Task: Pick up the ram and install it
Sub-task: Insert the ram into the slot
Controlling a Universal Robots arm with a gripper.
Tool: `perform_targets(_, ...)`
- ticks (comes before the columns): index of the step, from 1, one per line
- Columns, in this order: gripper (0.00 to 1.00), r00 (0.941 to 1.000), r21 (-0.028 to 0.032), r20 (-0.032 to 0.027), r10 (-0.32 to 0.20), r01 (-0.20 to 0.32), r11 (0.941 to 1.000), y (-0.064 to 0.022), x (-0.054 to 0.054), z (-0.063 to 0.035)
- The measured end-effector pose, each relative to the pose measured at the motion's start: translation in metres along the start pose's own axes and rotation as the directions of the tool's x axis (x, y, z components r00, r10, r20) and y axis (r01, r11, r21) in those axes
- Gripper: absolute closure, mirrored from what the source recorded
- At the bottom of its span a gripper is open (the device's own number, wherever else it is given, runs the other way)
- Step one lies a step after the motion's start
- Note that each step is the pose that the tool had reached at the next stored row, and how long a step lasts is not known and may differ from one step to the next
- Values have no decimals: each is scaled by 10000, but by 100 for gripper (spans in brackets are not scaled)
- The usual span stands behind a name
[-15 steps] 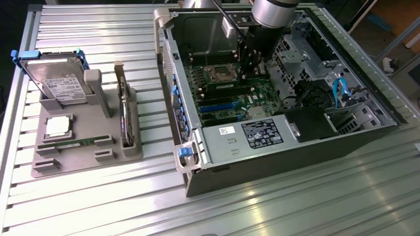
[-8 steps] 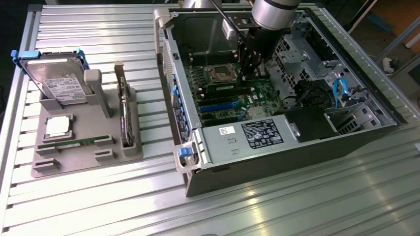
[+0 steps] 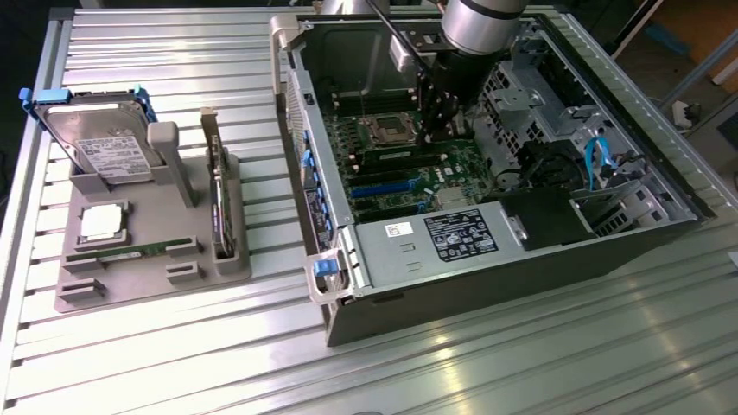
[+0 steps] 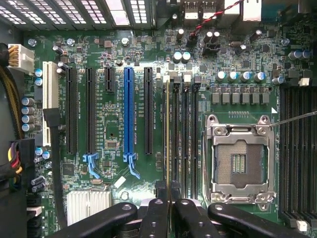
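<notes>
The ram (image 4: 167, 139) appears edge-on in the wrist view as a thin greenish line. It stands along the memory slot nearest the row of long expansion slots, beside the CPU socket (image 4: 239, 161). My gripper (image 4: 168, 198) is shut on its near end, with the black fingers (image 4: 154, 218) pinched against both faces. In the exterior view the gripper (image 3: 444, 130) reaches down inside the open computer case (image 3: 346, 259), over the motherboard next to the socket. Whether the ram is fully seated in the slot I cannot tell.
A grey fixture (image 3: 81, 294) at the exterior view's left holds a silver hard drive (image 3: 98, 143), a dark card on edge (image 3: 219, 199), a square chip (image 3: 102, 220) and a thin green stick (image 3: 116, 252) lying flat. Case walls, blue cables (image 3: 594, 164) and a black box (image 3: 542, 216) are also in view.
</notes>
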State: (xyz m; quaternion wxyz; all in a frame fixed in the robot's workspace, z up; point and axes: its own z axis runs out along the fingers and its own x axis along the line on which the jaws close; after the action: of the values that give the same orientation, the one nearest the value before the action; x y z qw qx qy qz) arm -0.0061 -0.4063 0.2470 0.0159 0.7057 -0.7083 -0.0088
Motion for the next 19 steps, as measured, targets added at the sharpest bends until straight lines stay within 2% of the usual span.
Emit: perform_targets(19, 88, 9999, -2, 5, 157, -157, 9999, 0, -1, 15)
